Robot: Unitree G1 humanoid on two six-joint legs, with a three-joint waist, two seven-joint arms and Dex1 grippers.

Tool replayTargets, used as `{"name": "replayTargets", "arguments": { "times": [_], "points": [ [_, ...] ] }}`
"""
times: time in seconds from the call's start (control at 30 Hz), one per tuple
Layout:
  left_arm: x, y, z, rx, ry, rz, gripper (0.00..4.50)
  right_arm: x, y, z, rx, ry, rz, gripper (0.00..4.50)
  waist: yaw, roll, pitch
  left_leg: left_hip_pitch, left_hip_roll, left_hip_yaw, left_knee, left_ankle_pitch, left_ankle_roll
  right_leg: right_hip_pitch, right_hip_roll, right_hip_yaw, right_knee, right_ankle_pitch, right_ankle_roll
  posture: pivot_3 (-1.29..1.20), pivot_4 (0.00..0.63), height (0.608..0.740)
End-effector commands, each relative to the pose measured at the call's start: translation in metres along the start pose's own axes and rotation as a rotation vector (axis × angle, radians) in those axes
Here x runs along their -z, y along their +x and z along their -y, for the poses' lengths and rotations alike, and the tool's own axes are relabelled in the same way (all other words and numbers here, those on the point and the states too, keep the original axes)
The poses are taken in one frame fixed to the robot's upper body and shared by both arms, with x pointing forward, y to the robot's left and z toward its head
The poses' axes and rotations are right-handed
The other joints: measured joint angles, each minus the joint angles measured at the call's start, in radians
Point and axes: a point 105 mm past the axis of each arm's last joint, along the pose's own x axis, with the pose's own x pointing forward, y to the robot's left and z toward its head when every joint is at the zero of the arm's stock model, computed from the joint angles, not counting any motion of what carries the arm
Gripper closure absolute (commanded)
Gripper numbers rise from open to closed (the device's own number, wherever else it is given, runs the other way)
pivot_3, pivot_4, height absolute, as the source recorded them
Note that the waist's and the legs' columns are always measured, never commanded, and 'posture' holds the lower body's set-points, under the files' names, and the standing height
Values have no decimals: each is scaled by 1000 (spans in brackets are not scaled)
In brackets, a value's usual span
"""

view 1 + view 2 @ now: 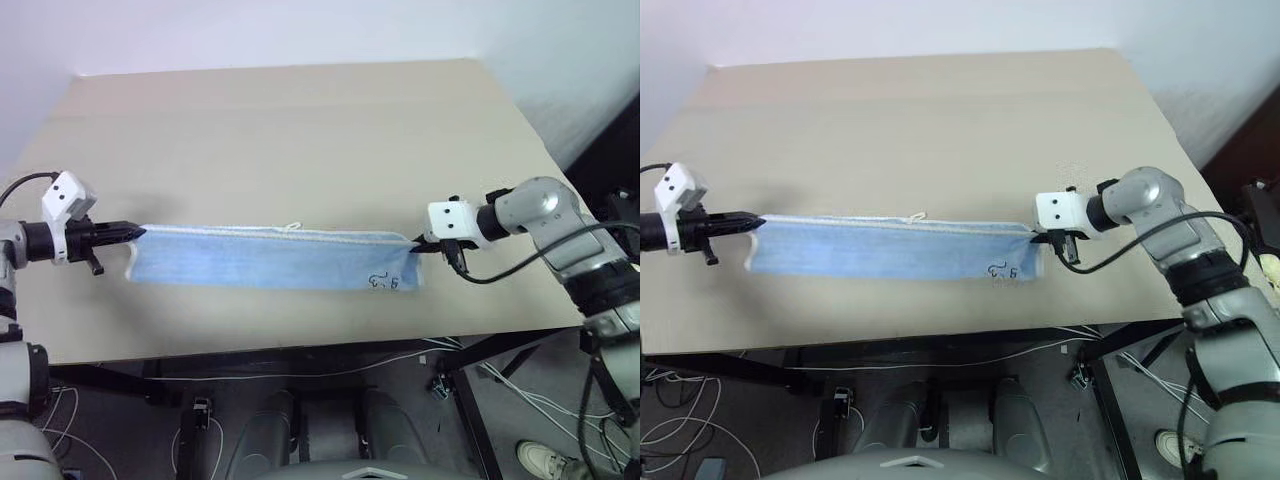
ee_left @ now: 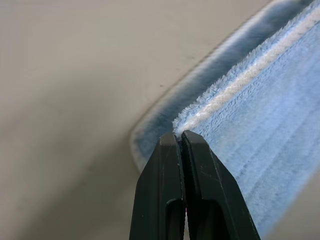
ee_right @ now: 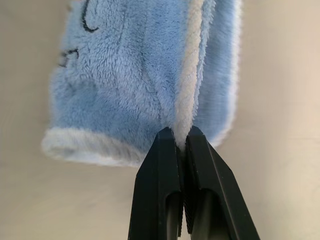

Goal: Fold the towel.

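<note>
I see the towel (image 1: 270, 258) stretched as a long, narrow light blue band between my two arms, over the near part of the beige desk (image 1: 300, 130), running from my left side to my right side. It looks doubled along its length: the whitish stitched edge (image 1: 250, 233) runs along the far, upper side, and the blue cloth hangs below it toward the near edge of the desk. I cannot tell if the lower part touches the desk or hangs just above it. A small white loop (image 1: 292, 226) stands up from the stitched edge, near the middle of the band. Near the right end there is a dark drawn mark (image 1: 385, 282) on the cloth. My left pincer (image 1: 138, 232) has its two black fingers (image 2: 200, 165) pressed together on the left corner of the towel, with the white stitched edge coming out just between the tips. My right pincer (image 1: 416, 245) is clamped in the same way on the right end, and in the right wrist view the white edge goes straight into the gap of the black fingers (image 3: 160, 160), with blue pile on both sides of it. Both pincers point inward, toward each other, at about the same height. The band between them is almost straight, only a little slack at the lower corners.
</note>
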Motion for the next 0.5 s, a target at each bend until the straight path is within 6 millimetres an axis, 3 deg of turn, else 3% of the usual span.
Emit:
{"name": "replayTargets", "arguments": {
  "times": [0.03, 0.23, 0.27, 0.37, 0.5],
  "points": [
    [2, -19, -20, -149, -22, -14, 4483, 26, -13, 11, 43, 57, -97, 4500, 0, 0, 0, 0, 0, 0, 1, 0, 0, 0, 0, 0, 1, 0, 0, 0, 150, 740],
    [13, -14, -17, -137, -44, -51, 4483, 20, -5, 18, 33, 43, -65, 4500, 0, 0, 0, 0, -1, 0, 2, 0, 0, -1, 1, 1, 5, 0, 0, 0, 150, 740],
    [12, -13, -17, -143, -61, -40, 4262, 19, -4, 19, 30, 40, -60, 4500, 0, 0, 0, 0, -1, 0, 2, 0, 0, -1, 1, 1, 5, 0, 0, 0, 150, 740],
    [13, -13, -15, -129, -70, -32, 3489, 11, -2, 22, 27, 33, -17, 3799, -1, 0, 0, 0, -1, 0, 3, 0, 0, -1, 1, 1, 7, 0, 0, 0, 150, 740],
    [12, -18, -20, -166, -53, -19, 2113, 6, -7, 25, 31, 39, 17, 2415, -1, 0, 0, 0, -1, 0, 3, 0, 0, -1, 1, 1, 7, 0, 0, 0, 150, 740]
  ]
}}
